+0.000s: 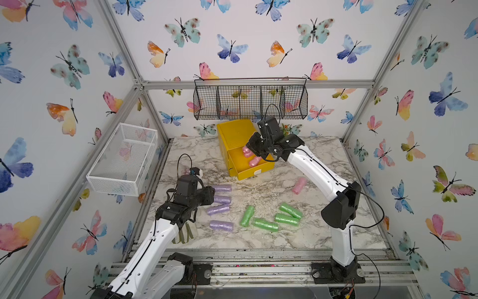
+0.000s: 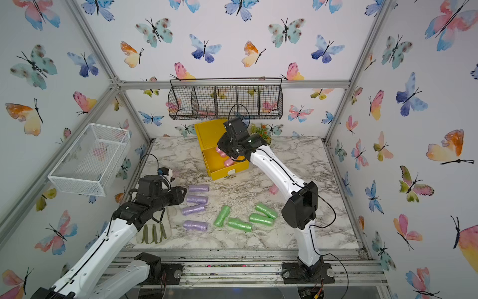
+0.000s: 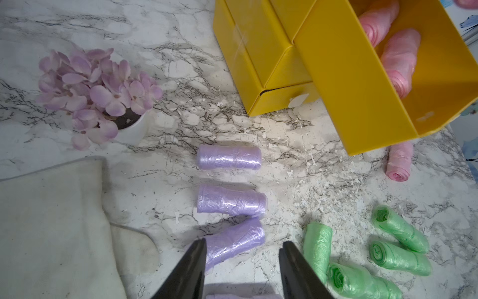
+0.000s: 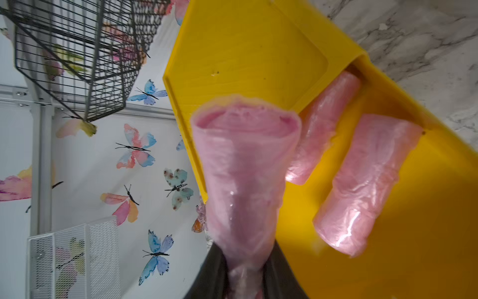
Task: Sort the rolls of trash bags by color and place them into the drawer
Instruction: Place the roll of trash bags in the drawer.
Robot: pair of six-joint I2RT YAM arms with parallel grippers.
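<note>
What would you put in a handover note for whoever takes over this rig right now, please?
Right gripper: shut on a pink roll, at the open drawer of the yellow chest.
Left gripper: jaws open, empty, over the purple rolls.
Done: two pink rolls lie in that drawer.
To do: drop the held roll in; the fourth pink roll, all four purple rolls and four green rolls lie on the table.
</note>
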